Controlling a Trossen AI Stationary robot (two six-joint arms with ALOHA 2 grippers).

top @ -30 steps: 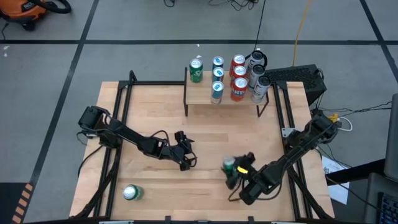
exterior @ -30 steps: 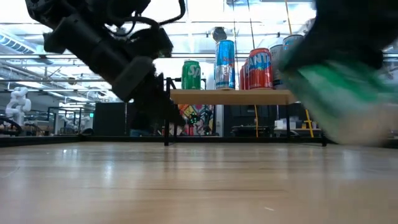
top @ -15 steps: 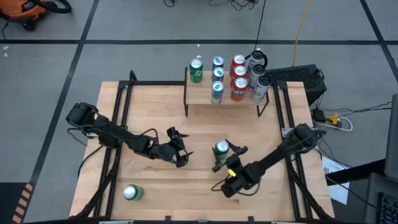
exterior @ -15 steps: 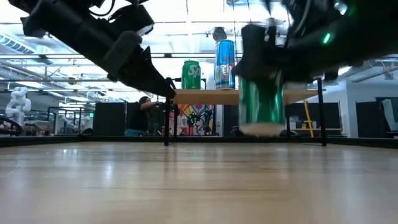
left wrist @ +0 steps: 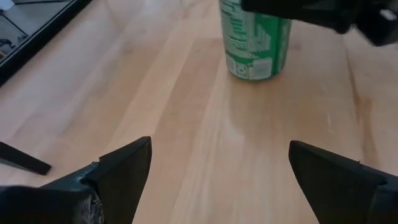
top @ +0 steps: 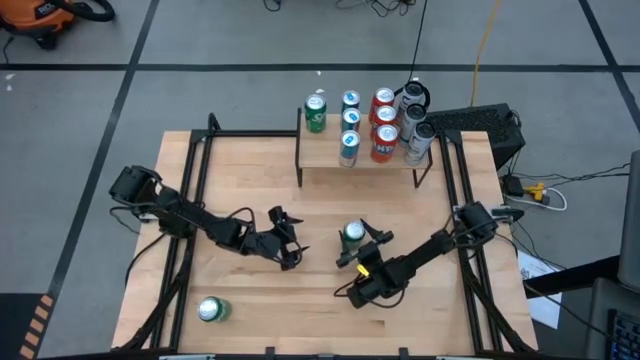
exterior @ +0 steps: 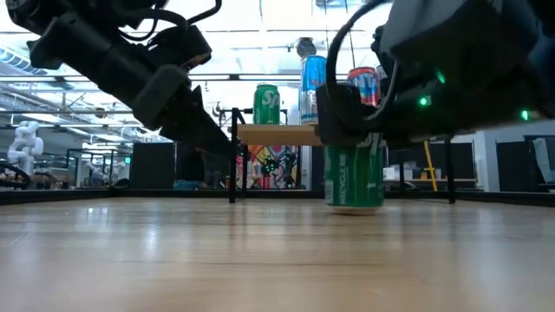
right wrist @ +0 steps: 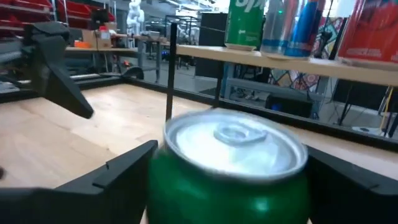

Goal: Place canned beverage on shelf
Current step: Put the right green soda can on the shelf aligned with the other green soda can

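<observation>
Green can point(top: 353, 235) stands upright mid-table, near of the shelf point(top: 325, 152), between the wide-spread fingers of the right gripper point(top: 362, 247); not clamped. Risk: an off-centre closure could topple it. Left gripper point(top: 283, 238) waits open to its left.

Overhead looks straight down, the low one level across the table, both wrist views closely sharing the green can point(top: 353, 235).

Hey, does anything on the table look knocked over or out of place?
Nothing looks knocked over or spilled. One green can sits alone near the table's front-left corner, far from the shelf. Another green can stands upright mid-table between the right gripper's fingers.
</observation>
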